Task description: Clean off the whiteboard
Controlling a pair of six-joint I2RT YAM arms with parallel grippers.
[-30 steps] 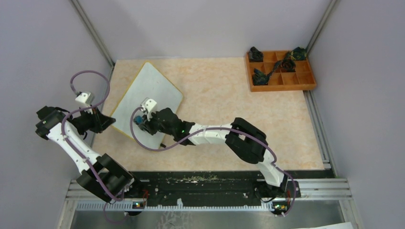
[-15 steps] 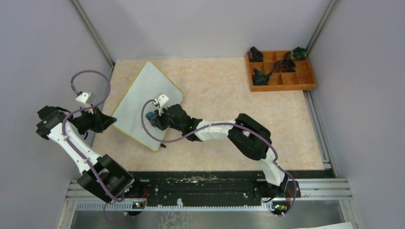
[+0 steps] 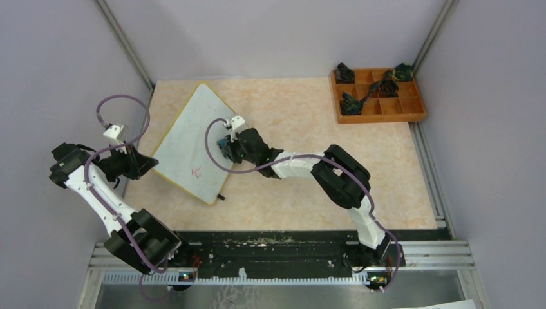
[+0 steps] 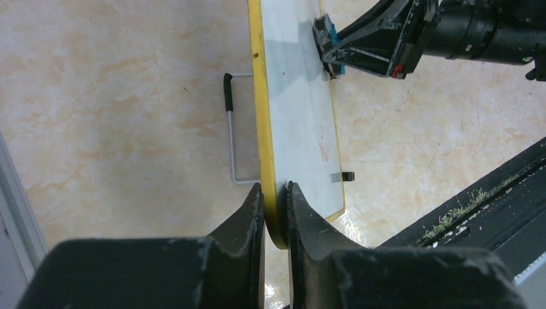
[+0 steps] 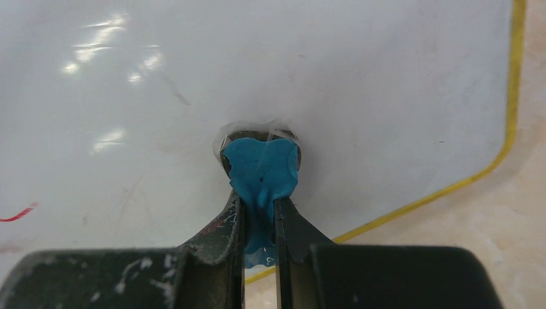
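Tiny red scribble [image 3: 196,171] on the whiteboard [image 3: 187,132], illegible.

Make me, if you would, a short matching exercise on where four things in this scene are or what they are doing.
Column one:
1. left end effector
2. right end effector
3. red mark
4. tray

Column two:
A. in the far right corner of the table
B. clamped on the yellow edge of the whiteboard
C. on the whiteboard's face, toward its near end
D. gripping a blue pad held against the whiteboard

Pairs: 1-B, 2-D, 3-C, 4-A
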